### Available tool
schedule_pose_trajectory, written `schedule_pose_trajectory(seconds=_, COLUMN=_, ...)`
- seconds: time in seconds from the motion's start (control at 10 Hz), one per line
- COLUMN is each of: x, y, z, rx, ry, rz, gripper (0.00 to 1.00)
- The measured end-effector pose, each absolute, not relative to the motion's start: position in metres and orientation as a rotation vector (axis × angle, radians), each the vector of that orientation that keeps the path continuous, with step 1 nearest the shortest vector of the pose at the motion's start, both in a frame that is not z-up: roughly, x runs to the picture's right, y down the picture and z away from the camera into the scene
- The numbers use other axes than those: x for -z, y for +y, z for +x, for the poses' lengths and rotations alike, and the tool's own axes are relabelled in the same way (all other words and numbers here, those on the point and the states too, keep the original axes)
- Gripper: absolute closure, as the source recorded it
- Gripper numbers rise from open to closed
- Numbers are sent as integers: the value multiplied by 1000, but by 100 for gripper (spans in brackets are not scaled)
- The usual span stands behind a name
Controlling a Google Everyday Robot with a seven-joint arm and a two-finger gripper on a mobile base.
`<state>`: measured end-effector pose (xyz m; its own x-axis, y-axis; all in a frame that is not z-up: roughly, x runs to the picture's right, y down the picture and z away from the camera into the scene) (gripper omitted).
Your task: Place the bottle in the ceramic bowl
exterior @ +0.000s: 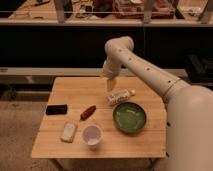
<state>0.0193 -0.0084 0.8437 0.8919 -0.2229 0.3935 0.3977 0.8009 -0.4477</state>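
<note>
Right now the light wooden slatted table (60, 90) carries the wide glossy green ceramic bowl (129, 117) toward its 4 o'clock corner; the small cream plastic bottle (120, 96) lies on its side just beside the bowl at 11 o'clock, and my gripper (111, 83) hangs at the bottle's 11 o'clock, whether clenched or released I cannot tell

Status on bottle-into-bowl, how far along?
Done: nothing so far. The bottle lies on its side on the table, just behind the ceramic bowl, which is empty. In hand: the hand hangs above the table, just behind the bottle and not on it. Left: grasp, lift, set it in the bowl.
</note>
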Motion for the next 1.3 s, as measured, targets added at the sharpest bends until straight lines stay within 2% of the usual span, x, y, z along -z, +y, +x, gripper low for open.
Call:
schedule_pose_trajectory(seconds=0.3, x=-908, y=62, z=35, rx=337, ry=-311, rz=-574, gripper=35)
schedule_pose_trajectory(seconds=0.6, x=-942, y=69, z=43, rx=280, ry=-323, rz=-510, gripper=35)
schedule_pose_trajectory(seconds=0.9, x=-954, y=65, z=52, rx=246, ry=-329, rz=-456, gripper=36)
schedule_pose_trajectory(seconds=1.3, x=-958, y=70, z=59, rx=247, ry=-334, rz=-441, gripper=70)
